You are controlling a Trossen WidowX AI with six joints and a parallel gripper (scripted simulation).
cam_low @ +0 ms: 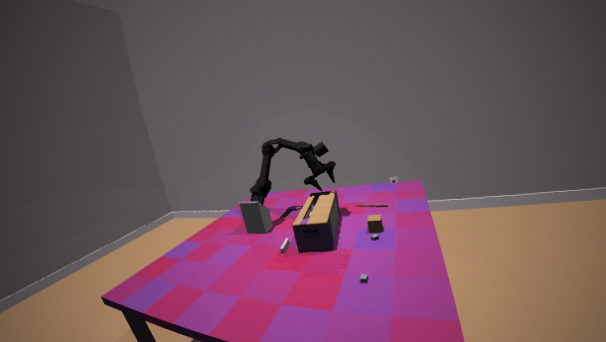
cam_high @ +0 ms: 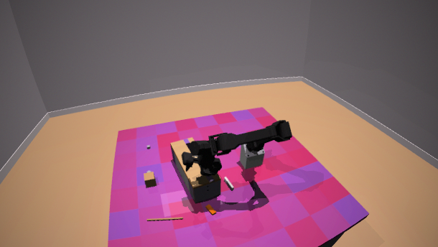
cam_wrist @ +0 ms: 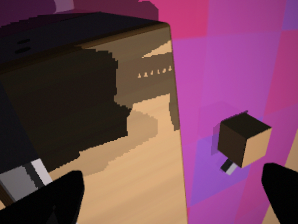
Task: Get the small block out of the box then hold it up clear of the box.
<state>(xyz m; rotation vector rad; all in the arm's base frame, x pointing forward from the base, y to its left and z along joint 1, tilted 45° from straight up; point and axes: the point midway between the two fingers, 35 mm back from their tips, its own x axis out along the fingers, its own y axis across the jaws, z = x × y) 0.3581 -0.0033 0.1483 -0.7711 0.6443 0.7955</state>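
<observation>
The gripper (cam_low: pixel 323 180) hangs above the far end of the box (cam_low: pixel 318 221) in the middle of the exterior view, its two dark fingers spread wide and grasping nothing. In the top view the arm (cam_high: pixel 248 138) reaches from its grey base (cam_high: pixel 251 158) right of centre leftward over the box's tan lid (cam_high: pixel 181 152), hiding much of it.

The wrist view looks down on that lid, half in the arm's shadow, with the box's long edge running down the centre of the frame and checkered pink-and-purple table (cam_wrist: pixel 226 63) to the right.

The small block cannot be made out for certain in any view; most of the shelf inside the box is hidden by the lid and the arm.

On the table apart from the box: a brown cube (cam_high: pixel 149 179) to its left in the top view, a thin stick (cam_high: pixel 164 218) and an orange piece (cam_high: pixel 211 210) toward the lower centre, a white cylinder (cam_high: pixel 228 183) just right of the box, and a tiny grey piece (cam_high: pixel 148 146) at upper left.
</observation>
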